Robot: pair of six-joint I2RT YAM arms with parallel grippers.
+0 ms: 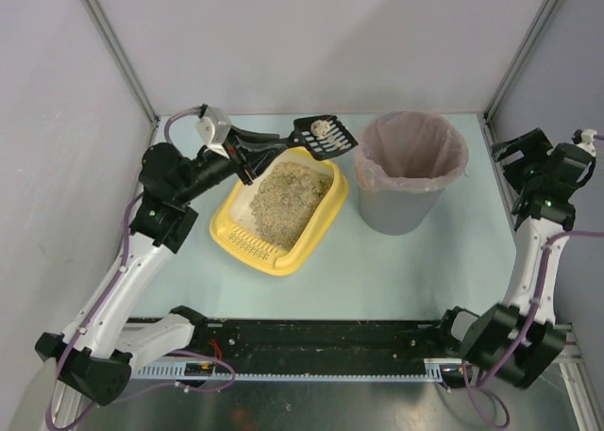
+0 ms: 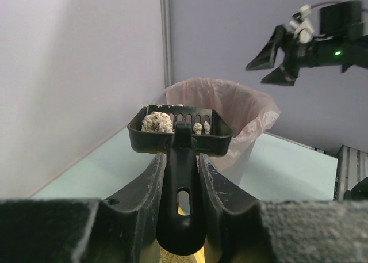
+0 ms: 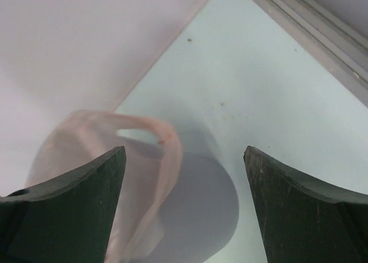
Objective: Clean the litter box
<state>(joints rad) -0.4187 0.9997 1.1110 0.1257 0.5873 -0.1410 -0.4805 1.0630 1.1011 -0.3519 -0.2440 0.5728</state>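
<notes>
Left pincer (image 1: 249,152), clamped on a black scoop (image 1: 324,137) loaded with clumps (image 2: 157,122), holds it over the far end of the yellow litter box (image 1: 241,238) on the tabletop (image 1: 396,271), its long axis aimed right at the adjacent grey bin (image 1: 401,209); right pincer (image 1: 515,148) hangs spread, empty.

Litter box (image 1: 283,261) — bright yellow plastic, with a row of fine parallel slots in its near lip. Litter (image 1: 288,200) beige, speckled grey-tan.
Scoop (image 2: 180,137) black, its floor cut by parallel slits; clumps (image 2: 157,122) in it off-white and grainy.
Bin (image 1: 401,212) mid-grey; liner (image 1: 411,140) translucent pale pink.
Table (image 1: 406,280) pale blue-green, with a few small dark specks in the right wrist view. Walls (image 1: 311,44) pale lilac-grey.
Left gripper (image 2: 181,159) and right gripper (image 3: 184,153) matt black, pads (image 2: 144,194) scuffed grey; green light (image 2: 336,53) on the right one.
Arms (image 1: 123,280) — white and black shells, purple cables (image 1: 123,233).
</notes>
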